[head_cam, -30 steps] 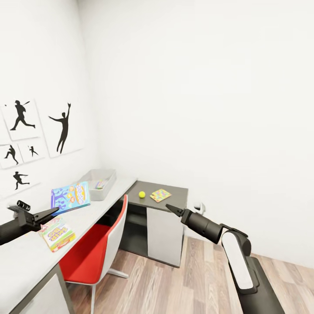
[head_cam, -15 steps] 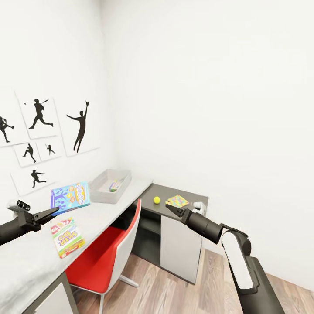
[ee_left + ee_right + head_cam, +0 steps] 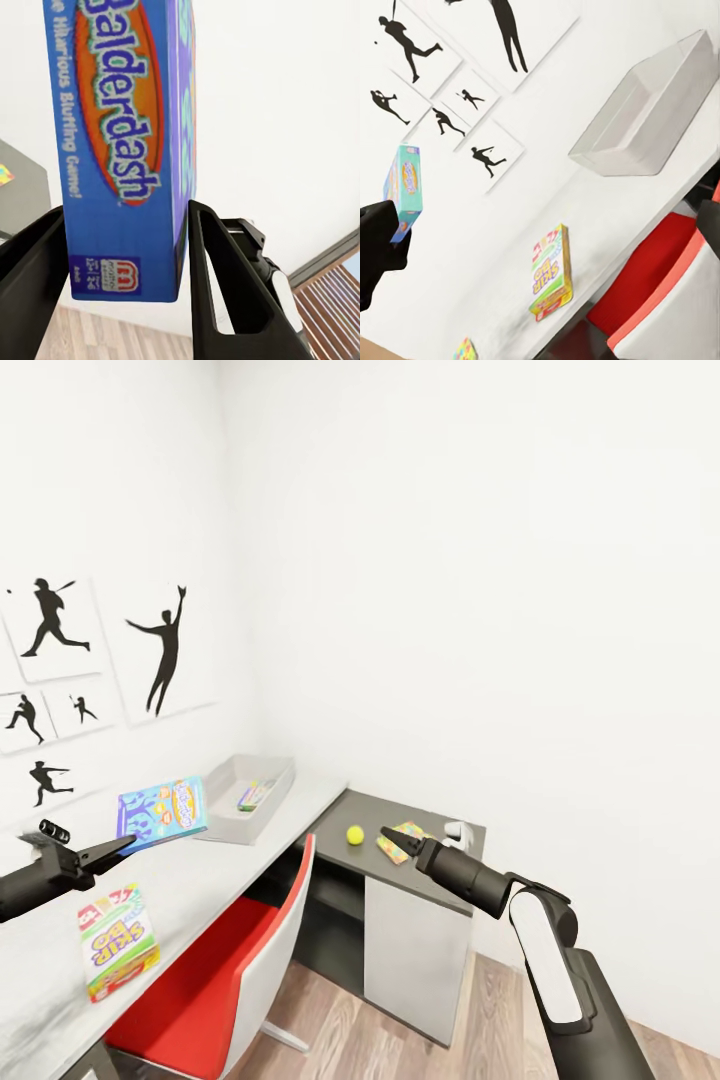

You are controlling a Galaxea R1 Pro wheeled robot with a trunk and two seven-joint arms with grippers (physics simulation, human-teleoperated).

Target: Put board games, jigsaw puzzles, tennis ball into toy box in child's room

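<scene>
the left claw (image 3: 124, 247) grasps the blue game box (image 3: 161, 812) (held on edge); the grey tray (image 3: 243, 798) lies just beyond it, the nearer arm.

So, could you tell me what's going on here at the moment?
The robot is tidying toys into the toy box on the table. Its left gripper is shut on the blue board game, held up above the table short of the box. The SKIP BO game lies flat on the table, while the tennis ball and a jigsaw puzzle sit on the dark side unit. One colourful item is in the box. The right gripper hangs near the puzzle.
</scene>
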